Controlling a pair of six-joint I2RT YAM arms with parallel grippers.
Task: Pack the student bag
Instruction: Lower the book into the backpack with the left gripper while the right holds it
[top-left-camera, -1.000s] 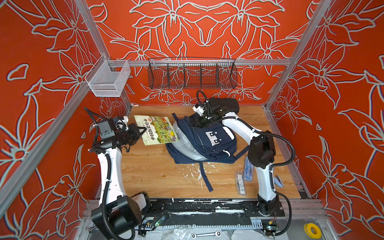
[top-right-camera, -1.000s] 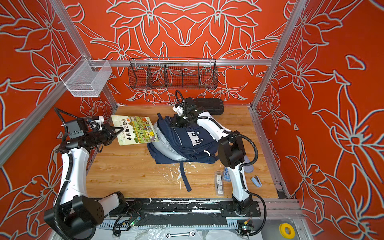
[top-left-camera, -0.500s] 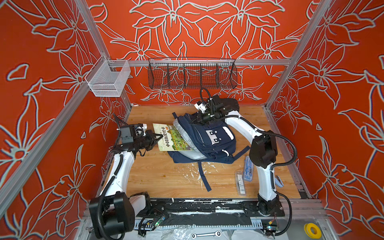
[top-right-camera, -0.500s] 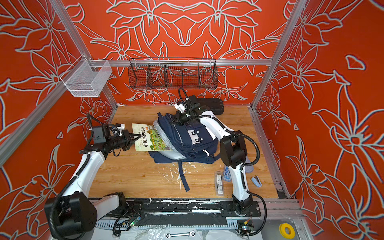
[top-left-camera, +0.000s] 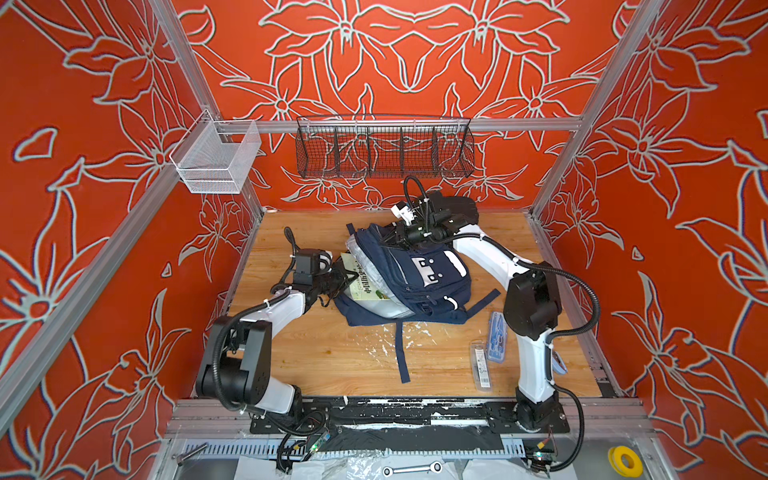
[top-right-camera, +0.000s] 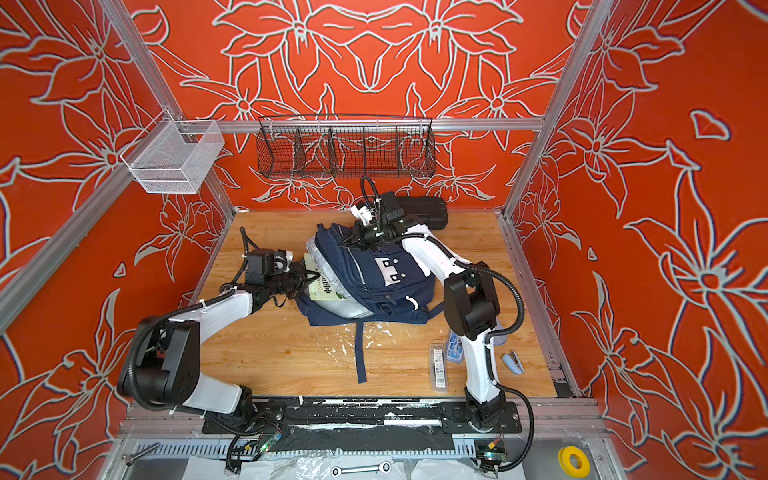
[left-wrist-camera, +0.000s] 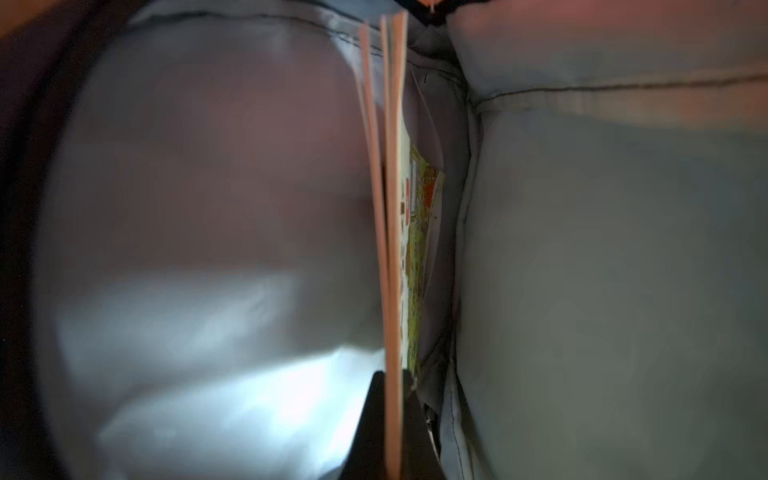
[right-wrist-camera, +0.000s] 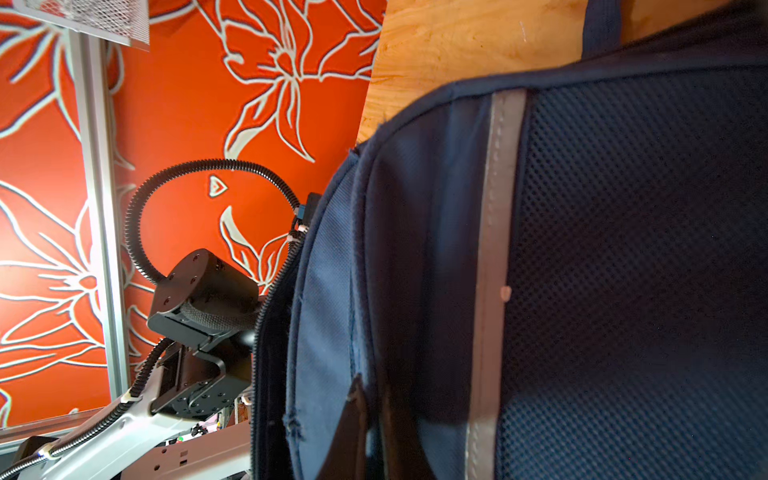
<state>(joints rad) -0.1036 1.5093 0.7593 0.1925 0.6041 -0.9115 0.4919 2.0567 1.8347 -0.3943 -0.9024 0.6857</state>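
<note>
Now the student bag (top-left-camera: 419, 276) lies mid-counter (top-left-camera: 332, 357). The right tool (top-left-camera: 394, 237) pinches its top open, and the left tool (top-left-camera: 341, 277) clamps the book (top-left-camera: 368, 287), half inside. If the pinch slips, the book corner may jam vs. the lining (left-wrist-camera: 582, 291).

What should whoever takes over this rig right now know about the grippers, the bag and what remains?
Left gripper: shut on the book, which is partly inside the open student bag.
Right gripper: shut on the bag's top edge, holding the opening up.
Done: book partly in.
Left: push the book fully in and release. The clear pen box, blue case and stapler lie on the table by the right arm, probably next to pack.
</note>
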